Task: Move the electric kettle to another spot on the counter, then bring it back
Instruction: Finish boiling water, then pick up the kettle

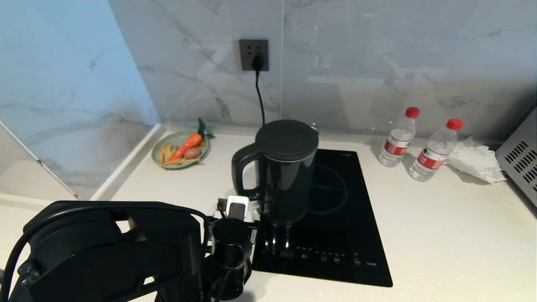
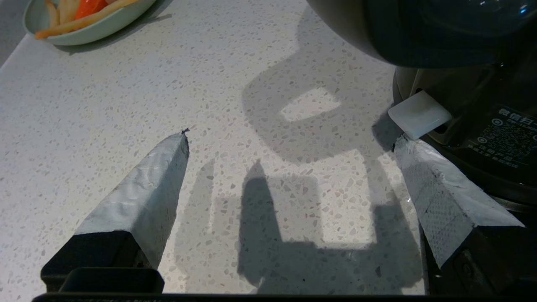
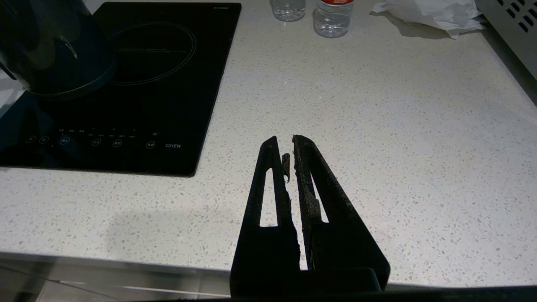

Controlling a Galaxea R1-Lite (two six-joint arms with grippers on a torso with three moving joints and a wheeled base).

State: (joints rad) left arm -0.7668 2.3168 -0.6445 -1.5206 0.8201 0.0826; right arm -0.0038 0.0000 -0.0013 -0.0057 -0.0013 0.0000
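The electric kettle [image 1: 285, 176] is a tall glossy black jug with a flat lid. It stands upright on the left part of the black cooktop [image 1: 348, 243], its loop handle turned to the left. My left gripper [image 2: 290, 135] is open just in front of and below that handle, low over the white speckled counter [image 2: 168, 92], with nothing between its fingers. One fingertip [image 2: 405, 151] is close to the kettle's white switch tab [image 2: 417, 114]. The kettle's body [image 2: 419, 29] looms just beyond. My right gripper [image 3: 284, 138] is shut and empty near the counter's front edge, right of the cooktop.
A green plate of toy food [image 1: 180, 151] sits at the back left. Two water bottles [image 1: 398, 138] [image 1: 434, 153], crumpled paper [image 1: 474, 161] and a metal appliance [image 1: 522, 159] stand at the back right. A cord runs down from the wall socket [image 1: 254, 54] behind the kettle.
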